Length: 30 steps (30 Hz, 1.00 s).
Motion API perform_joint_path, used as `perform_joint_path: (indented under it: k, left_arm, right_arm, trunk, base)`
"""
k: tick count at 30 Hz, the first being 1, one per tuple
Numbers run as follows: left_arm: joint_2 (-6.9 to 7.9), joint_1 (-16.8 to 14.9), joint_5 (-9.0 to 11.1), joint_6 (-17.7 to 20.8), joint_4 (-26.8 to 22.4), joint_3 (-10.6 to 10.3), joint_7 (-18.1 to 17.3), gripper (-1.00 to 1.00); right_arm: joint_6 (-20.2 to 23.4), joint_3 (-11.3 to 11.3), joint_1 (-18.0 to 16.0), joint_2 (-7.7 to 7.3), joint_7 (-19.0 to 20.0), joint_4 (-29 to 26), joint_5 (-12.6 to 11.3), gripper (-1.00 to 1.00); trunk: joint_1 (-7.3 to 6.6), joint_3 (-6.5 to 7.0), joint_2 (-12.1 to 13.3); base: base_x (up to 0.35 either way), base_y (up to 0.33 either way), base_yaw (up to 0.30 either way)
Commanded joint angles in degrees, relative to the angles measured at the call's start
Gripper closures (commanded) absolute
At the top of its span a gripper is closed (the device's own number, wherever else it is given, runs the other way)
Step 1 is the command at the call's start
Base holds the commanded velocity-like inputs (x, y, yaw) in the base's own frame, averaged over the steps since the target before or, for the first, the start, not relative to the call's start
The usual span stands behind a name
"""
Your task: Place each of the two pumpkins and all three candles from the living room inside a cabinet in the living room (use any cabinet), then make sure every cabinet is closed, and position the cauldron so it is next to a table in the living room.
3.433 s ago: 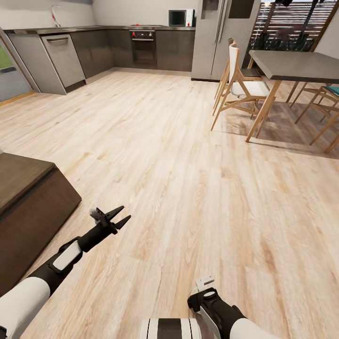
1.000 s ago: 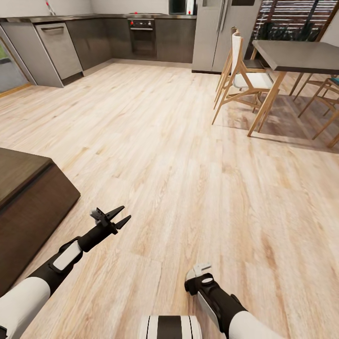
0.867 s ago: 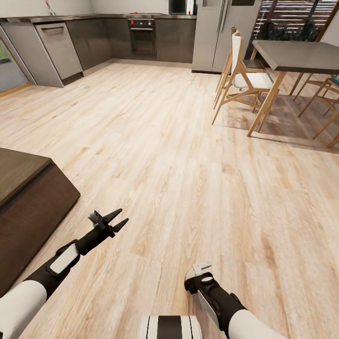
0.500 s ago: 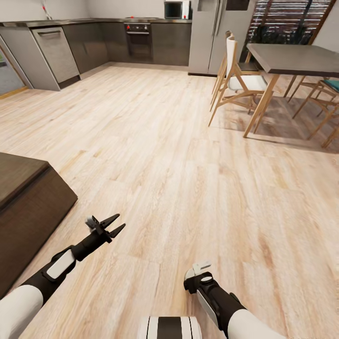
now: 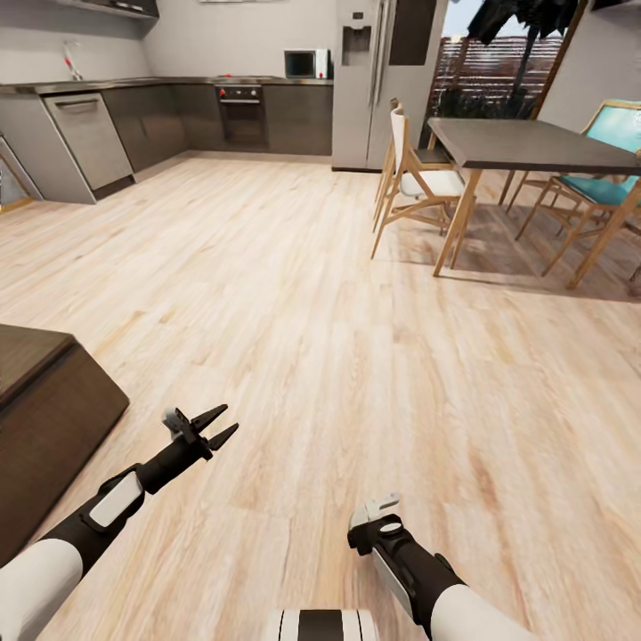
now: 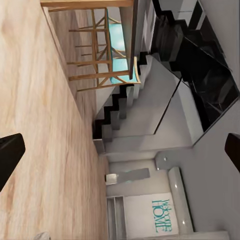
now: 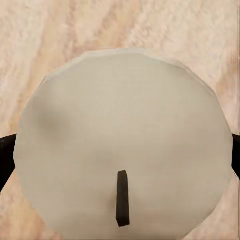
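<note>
The long, low, dark brown wood-grain cabinet [image 5: 44, 418] sits at the left edge of my head view; I see one closed corner of it, flat-fronted, its long axis running off the frame to the left, so its full length is hidden. No pumpkin or cauldron is in sight, which I take to mean I am in transit across the pale wood plank floor [image 5: 356, 338]. My left gripper [image 5: 211, 426] hangs in front of the cabinet corner, near it but apart, fingers spread in a narrow V and holding nothing, pointing ahead and to the right. My right gripper [image 5: 378, 516] is carried low by the trunk, aimed downward around a pale grey round candle; its dark fingertips sit wide apart, gripping the candle on both sides. Beyond stand the dark-topped dining table [image 5: 525, 142] with light wooden chairs [image 5: 414, 182], then grey kitchen units [image 5: 178, 111].
</note>
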Motion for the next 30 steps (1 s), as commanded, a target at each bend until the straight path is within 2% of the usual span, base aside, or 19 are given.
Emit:
perform_joint_path:
  k: [1, 9, 13, 16, 19, 25, 28, 30]
  left_arm:
    - [0.0, 0.0, 0.0, 0.0, 0.0, 0.0, 0.0, -1.0]
    - [-0.16, 0.0, 0.0, 0.0, 0.0, -0.1, 0.3, -1.0]
    - [-0.76, 0.0, -0.1, 0.0, -0.2, -0.3, 0.3, -1.0]
    - [-1.46, 0.0, -0.1, -0.1, 0.0, -0.3, 0.6, -1.0]
    - [-1.47, 0.0, -0.1, -0.1, 0.2, -0.2, 2.9, -1.0]
    - [-1.55, 0.0, -0.1, -0.2, 0.2, -0.2, 6.8, -1.0]
    - [-1.56, 0.0, -0.2, -0.2, 0.0, -0.2, 10.5, -1.0]
    - [-1.61, 0.0, -0.2, -0.2, -0.1, -0.2, 11.7, -1.0]
  right_arm:
    - [0.0, 0.0, 0.0, 0.0, 0.0, 0.0, -0.1, 1.0]
    - [0.0, 0.0, 0.0, -0.11, 0.0, 0.1, -0.2, 1.0]
    - [-0.1, -0.2, 0.1, -0.34, 0.2, 0.1, -0.3, 1.0]
    - [0.0, -1.0, 0.1, -0.45, 0.0, 0.0, -2.2, 1.0]
    - [0.1, -1.3, 0.1, -0.47, -0.1, 0.1, -3.1, 1.0]
    - [0.3, -1.4, 0.1, -0.58, -0.2, 0.2, -3.3, 1.0]
    - [0.3, -1.7, 0.1, -1.28, -0.3, 1.1, -3.3, 1.0]
    - [0.3, -1.8, 0.1, -1.49, -0.3, 1.2, -3.3, 1.0]
  trunk:
    - [-0.02, 0.23, 0.0]
    - [-0.23, 1.51, 0.1]
    - [-0.33, 2.02, 0.2]
    - [-0.41, 2.41, 0.2]
    - [-0.49, 2.8, 0.3]
    - [-0.64, 3.57, 0.3]
    - [-0.72, 3.95, 0.4]
    - [-0.77, 4.21, 0.4]
  base:
    - [0.0, 0.0, -0.028]
    - [0.0, 0.0, -0.004]
    - [0.0, 0.0, 0.0]
    - [0.0, 0.0, 0.0]
    - [0.0, 0.0, 0.0]
    - [0.0, 0.0, 0.0]
    - [0.0, 0.0, 0.0]
    - [0.0, 0.0, 0.0]
